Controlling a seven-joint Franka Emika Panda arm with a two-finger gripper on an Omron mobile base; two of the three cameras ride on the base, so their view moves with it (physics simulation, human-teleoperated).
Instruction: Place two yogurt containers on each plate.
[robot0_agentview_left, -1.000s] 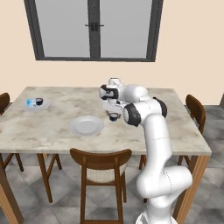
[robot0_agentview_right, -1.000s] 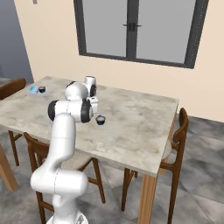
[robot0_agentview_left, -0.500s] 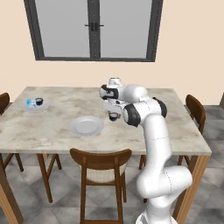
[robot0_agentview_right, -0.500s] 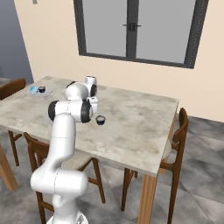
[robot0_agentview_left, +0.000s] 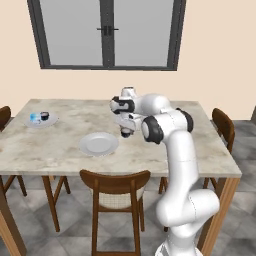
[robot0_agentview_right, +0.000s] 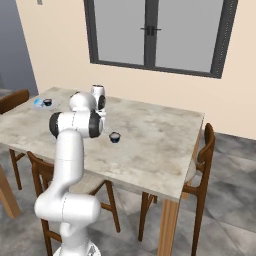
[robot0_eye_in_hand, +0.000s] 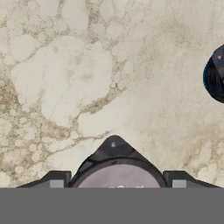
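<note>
Now carrying: gripper (robot0_eye_in_hand: 114, 186) clamped on a yogurt cup (robot0_eye_in_hand: 118, 175) mid-table; next, move to near-edge plate (robot0_agentview_left: 99, 144).

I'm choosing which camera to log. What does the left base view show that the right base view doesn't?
Left base view: the nearer plate, bare, beside the pincer. Right base view: a lone yogurt container standing on the table, right of the arm. Both: the far plate holding two containers.
</note>
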